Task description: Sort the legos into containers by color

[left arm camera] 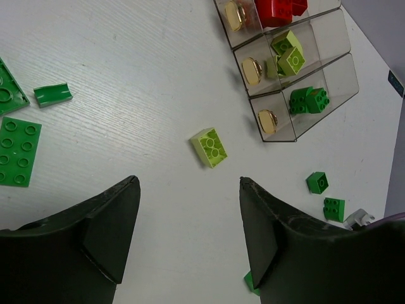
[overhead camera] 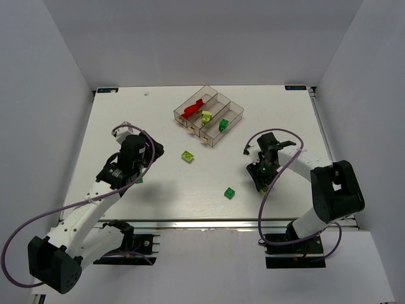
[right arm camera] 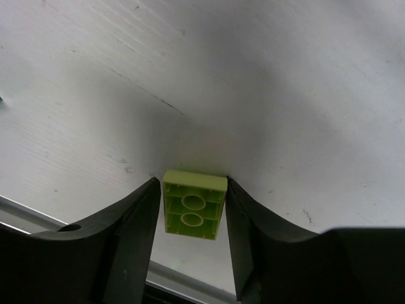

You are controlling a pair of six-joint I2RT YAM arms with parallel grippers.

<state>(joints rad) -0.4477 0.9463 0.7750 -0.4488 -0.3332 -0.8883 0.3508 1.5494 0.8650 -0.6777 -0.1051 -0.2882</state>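
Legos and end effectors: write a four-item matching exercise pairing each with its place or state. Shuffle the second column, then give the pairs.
1. red legos
2. green plate
3. right end effector
4. left end effector

A. open, holding nothing
B. in a tray compartment
C. flat on the table
D. closing on a pale brick

Pairs: 1-B, 2-C, 3-D, 4-A
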